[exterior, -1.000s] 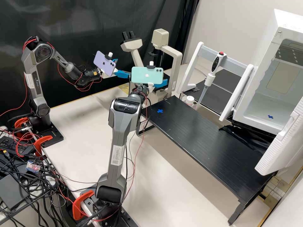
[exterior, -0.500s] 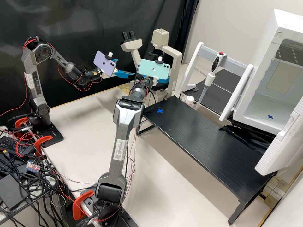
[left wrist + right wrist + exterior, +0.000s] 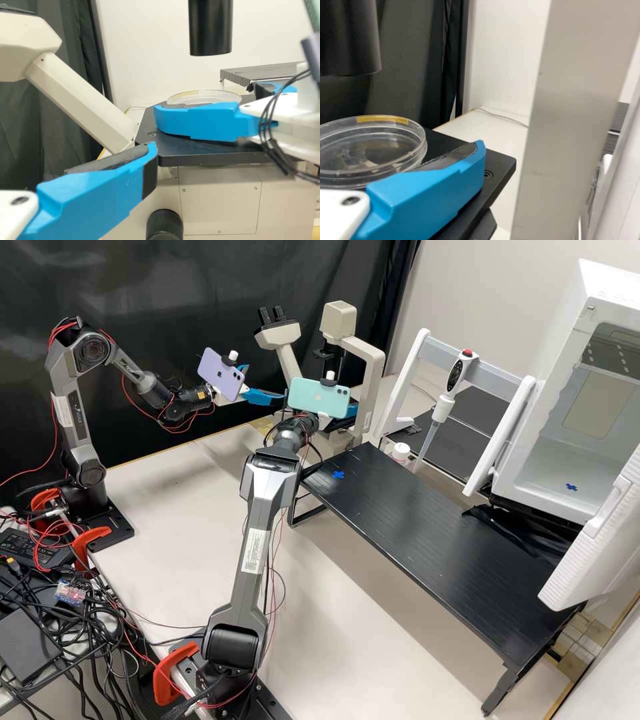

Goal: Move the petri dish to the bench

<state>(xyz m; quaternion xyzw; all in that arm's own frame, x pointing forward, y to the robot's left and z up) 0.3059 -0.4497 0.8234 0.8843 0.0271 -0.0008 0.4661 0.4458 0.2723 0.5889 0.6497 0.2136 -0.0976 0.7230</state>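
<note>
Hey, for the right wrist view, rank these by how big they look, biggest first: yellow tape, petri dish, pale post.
1. Pale post, clearly largest
2. Petri dish
3. Yellow tape, a narrow strip on the dish's edge

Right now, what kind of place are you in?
Probably a science lab! I can see a microscope, a clear petri dish and a pipette.

Well apart from the right gripper (image 3: 351,411), a tilted pipette (image 3: 456,377) is held in a white stand (image 3: 408,377); farther off, a white cabinet (image 3: 617,297) is seen with its door (image 3: 590,563) open. Behind the left gripper (image 3: 265,393), a black curtain (image 3: 167,293) is hung.
</note>
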